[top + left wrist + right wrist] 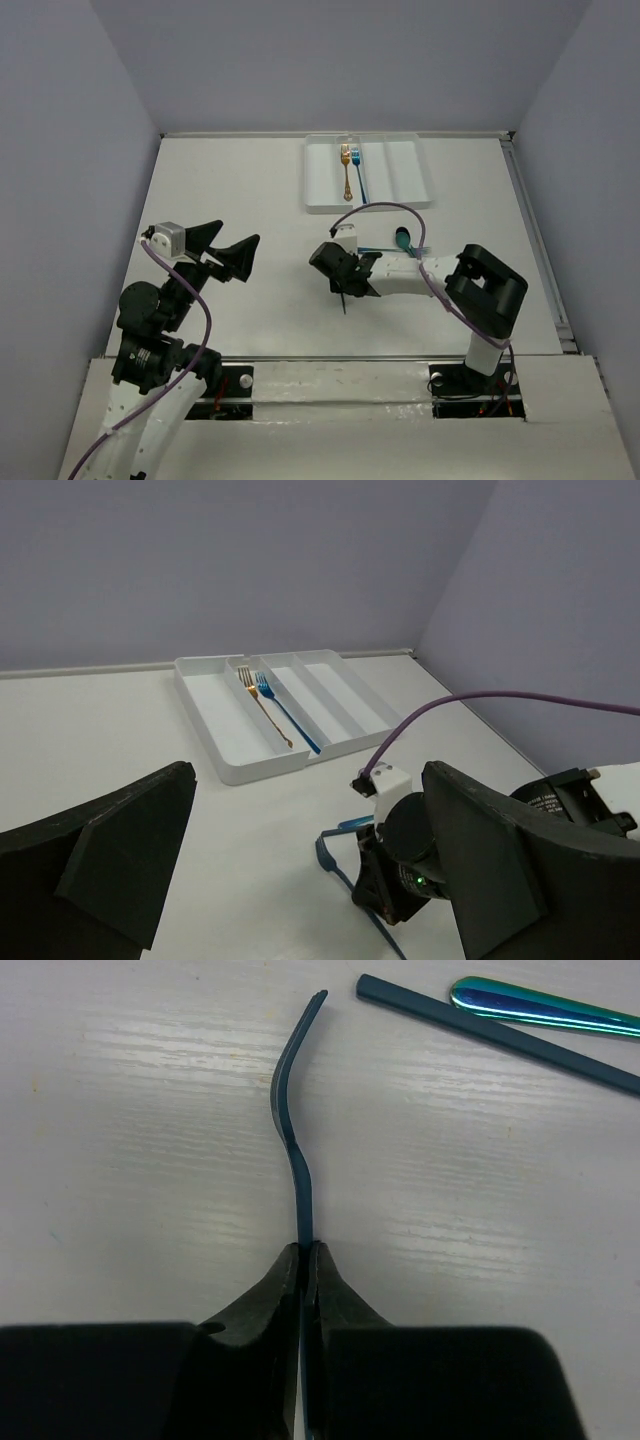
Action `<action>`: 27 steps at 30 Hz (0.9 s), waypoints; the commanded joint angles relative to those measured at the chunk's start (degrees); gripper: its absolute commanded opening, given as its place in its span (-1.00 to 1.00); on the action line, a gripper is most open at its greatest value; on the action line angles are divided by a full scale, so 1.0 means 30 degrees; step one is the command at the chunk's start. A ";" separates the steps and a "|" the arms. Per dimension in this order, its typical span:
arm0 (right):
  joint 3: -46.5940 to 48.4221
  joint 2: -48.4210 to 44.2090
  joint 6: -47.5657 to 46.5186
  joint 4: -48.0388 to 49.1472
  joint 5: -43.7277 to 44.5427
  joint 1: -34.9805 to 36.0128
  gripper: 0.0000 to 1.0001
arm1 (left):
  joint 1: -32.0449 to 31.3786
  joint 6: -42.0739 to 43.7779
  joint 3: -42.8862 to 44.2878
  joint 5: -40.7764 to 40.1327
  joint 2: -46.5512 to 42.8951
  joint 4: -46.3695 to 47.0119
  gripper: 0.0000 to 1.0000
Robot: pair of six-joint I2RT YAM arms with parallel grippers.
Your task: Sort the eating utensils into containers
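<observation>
Right pincer [303, 1252] clamped on the thin edge of the blue utensil [297, 1175], so we can lift it off the bench [250, 180] toward the tray [322, 172]; left pincer [240, 230] apart, idle.

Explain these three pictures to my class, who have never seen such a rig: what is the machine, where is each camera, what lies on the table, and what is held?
These are two robot arms bolted at the near edge of a table, each ending in a two-finger gripper. One picture looks down from above; the other two come from a camera on each wrist. At the far side sits a white tray holding a gold fork and a blue fork. A teal spoon and a dark stick lie on the table. The right gripper is closed on a thin dark blue utensil. The left gripper is open and holds nothing.
</observation>
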 commanded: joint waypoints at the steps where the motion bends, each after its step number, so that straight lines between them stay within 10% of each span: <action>1: -0.0700 -0.1451 0.0942 -0.0943 0.1522 -0.0019 -0.96 | 0.0116 -0.0104 0.0413 0.0310 -0.0177 0.1101 0.98; 9: -0.0848 -0.4905 -0.0807 -0.0597 0.2054 -0.0019 -1.00 | 0.0116 -0.0133 0.0413 0.0252 -0.0177 0.1072 0.98; 16: 0.0235 -0.5732 -0.6492 0.4697 -0.2276 -0.5052 -1.00 | 0.0116 -0.0104 0.0413 0.0135 -0.0265 0.0984 0.98; 27: 0.9488 0.3075 -1.0308 0.4422 -0.5883 -0.9566 -1.00 | 0.0116 -0.0045 0.0501 0.0046 -0.0353 0.0867 0.98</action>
